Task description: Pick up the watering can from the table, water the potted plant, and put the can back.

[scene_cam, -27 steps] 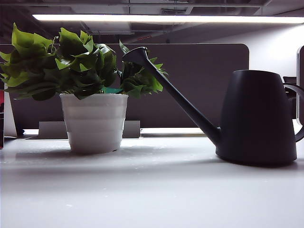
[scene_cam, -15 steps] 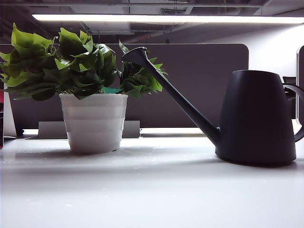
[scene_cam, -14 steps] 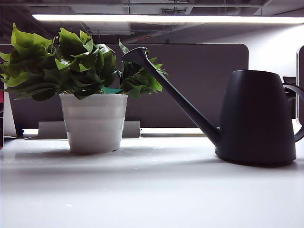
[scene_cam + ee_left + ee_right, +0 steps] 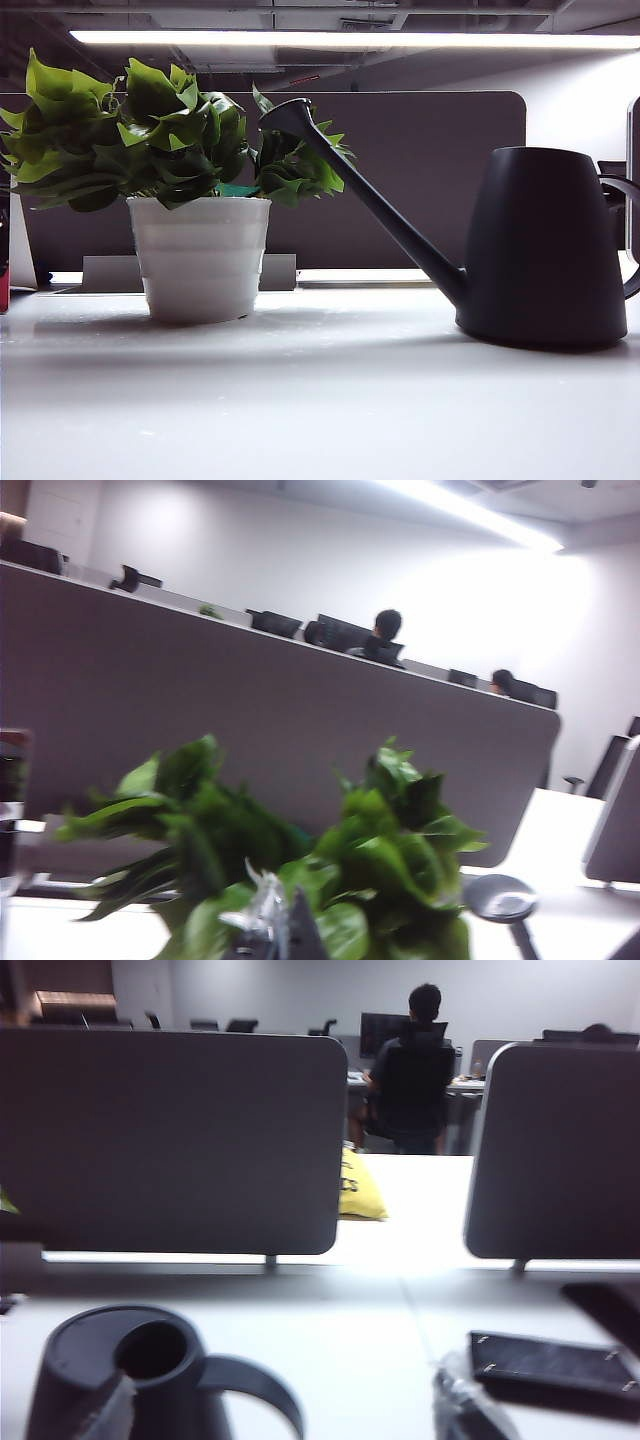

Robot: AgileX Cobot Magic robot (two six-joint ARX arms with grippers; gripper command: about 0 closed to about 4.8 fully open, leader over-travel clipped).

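Matte dark grey-black, the watering can (image 4: 545, 250) is standing upright on the desk (image 4: 320, 400) at the right of the exterior view. Its body is tapering upward, and its loop handle is curving off the far right side. The long thin straight spout is running along a diagonal axis, rising from the base of the can toward the upper left. The flared spout tip is ending among the right-hand leaves of the potted plant (image 4: 200, 255); whether tip and leaves are touching cannot be told.

The potted plant is sitting on the desk at the left of the exterior view, well apart from the can body. Its bushy bright green leaves are spreading wide over a white ribbed round pot that is narrowing downward. A dark grey partition panel (image 4: 420, 180) is standing upright behind both items.

No brand, label or readable writing is showing on the can or the pot.

The right gripper (image 4: 290, 1410) is hovering above the can's open top and handle, and its fingers are standing apart, holding nothing. The left gripper (image 4: 270, 930) is sitting just above the plant's leaves; its fingers are shut, holding nothing.
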